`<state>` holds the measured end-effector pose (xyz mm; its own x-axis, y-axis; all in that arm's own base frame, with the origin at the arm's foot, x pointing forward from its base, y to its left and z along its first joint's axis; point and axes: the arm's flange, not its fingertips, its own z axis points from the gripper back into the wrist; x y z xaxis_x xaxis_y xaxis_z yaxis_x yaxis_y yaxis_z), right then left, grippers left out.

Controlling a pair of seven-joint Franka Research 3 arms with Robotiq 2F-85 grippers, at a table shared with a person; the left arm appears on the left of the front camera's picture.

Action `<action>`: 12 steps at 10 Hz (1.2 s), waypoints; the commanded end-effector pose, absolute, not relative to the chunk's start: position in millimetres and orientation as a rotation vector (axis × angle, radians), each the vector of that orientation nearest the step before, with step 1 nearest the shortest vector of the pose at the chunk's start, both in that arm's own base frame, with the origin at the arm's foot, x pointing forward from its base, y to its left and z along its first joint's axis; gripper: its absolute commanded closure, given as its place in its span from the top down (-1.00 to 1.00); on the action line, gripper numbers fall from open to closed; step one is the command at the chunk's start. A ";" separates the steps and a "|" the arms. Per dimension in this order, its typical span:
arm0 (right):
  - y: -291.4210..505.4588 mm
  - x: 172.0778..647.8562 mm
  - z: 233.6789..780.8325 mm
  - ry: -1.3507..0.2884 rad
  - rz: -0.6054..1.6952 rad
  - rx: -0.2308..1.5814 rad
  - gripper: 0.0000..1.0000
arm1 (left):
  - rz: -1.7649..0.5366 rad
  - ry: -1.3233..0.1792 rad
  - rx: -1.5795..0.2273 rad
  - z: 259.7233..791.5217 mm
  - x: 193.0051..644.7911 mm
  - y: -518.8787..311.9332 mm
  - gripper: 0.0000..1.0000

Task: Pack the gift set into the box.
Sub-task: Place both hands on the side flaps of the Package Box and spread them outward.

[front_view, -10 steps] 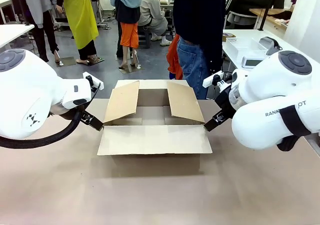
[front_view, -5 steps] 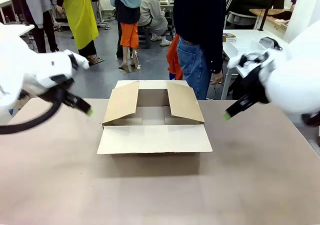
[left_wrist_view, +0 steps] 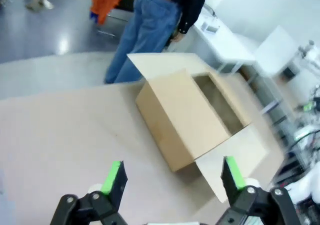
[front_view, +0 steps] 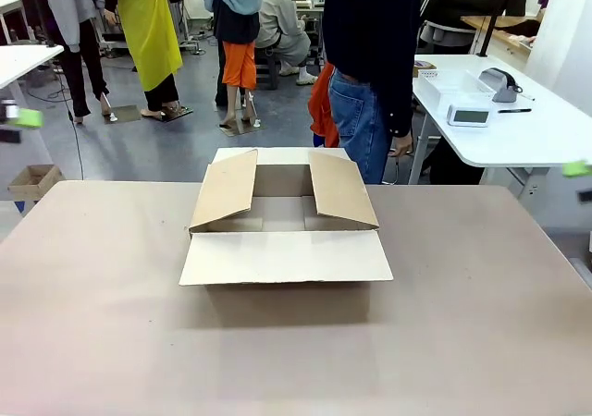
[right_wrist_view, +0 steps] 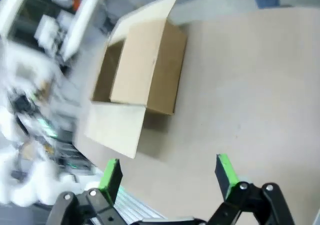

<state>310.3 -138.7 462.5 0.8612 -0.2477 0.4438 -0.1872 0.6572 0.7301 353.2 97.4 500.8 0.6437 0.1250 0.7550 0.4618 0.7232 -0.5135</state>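
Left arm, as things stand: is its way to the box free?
Probably yes. The left gripper is open and faces the box across bare table; nothing lies between them, and the person stands at the far side.

Beige table [front_view: 481, 324] with an open cardboard box [front_view: 287, 259] at its middle

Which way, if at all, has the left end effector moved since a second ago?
Yes. The left end effector has pulled outward, away from the box: from beside its left corner to the front view's left edge.
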 end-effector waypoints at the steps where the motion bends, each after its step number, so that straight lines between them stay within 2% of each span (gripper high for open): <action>1: -188.1 287.4 392.8 -0.640 -0.407 1.193 1.00 | -0.012 -0.907 -1.040 396.0 306.1 122.9 1.00; 2: -199.8 280.5 367.8 -0.646 -0.493 1.281 1.00 | 0.052 -0.907 -1.108 370.6 306.5 133.5 1.00; 3: -202.1 276.7 350.0 -0.648 -0.549 1.240 1.00 | 0.109 -0.867 -1.129 352.8 310.4 127.8 1.00; 4: -216.1 276.3 401.4 -0.580 -0.337 1.091 1.00 | 0.004 -0.884 -1.019 426.5 346.7 168.4 1.00; 11: -216.1 276.3 401.4 -0.580 -0.337 1.091 1.00 | 0.004 -0.884 -1.019 426.5 346.7 168.4 1.00; 12: -214.6 275.5 405.7 -0.539 -0.352 1.075 1.00 | 0.004 -0.880 -1.008 426.6 346.8 166.8 1.00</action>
<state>273.1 -216.4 404.5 0.8163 -0.5260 0.2387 0.0203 0.4390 0.8982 344.8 168.7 423.5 0.6750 0.3930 0.6245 0.3644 0.5584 -0.7453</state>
